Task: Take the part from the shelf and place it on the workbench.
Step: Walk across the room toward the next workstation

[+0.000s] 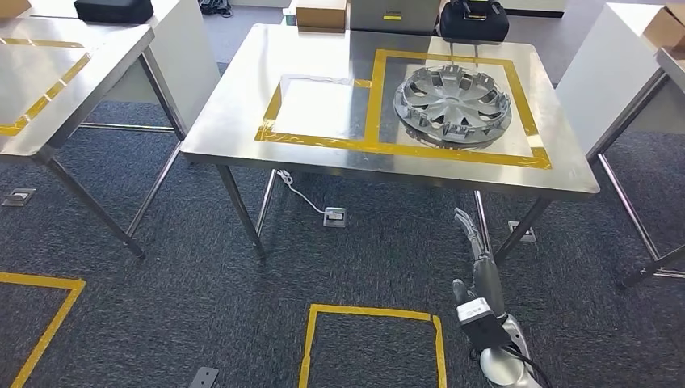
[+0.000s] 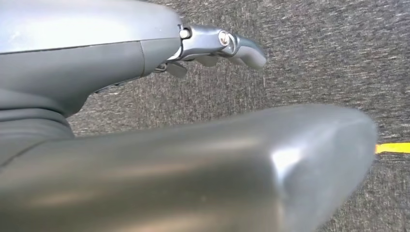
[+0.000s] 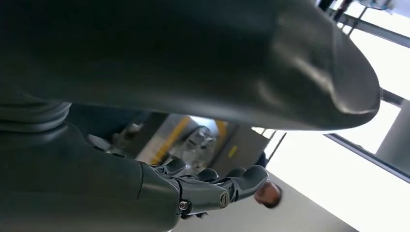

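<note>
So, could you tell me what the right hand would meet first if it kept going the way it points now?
Probably nothing close: the right hand, empty, points up and forward into the open air above the steel workbench.

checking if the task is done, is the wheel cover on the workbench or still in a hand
On the workbench. The wheel cover lies flat inside the yellow-taped rectangle, and the right hand is raised in front of the table edge holding nothing.
</note>
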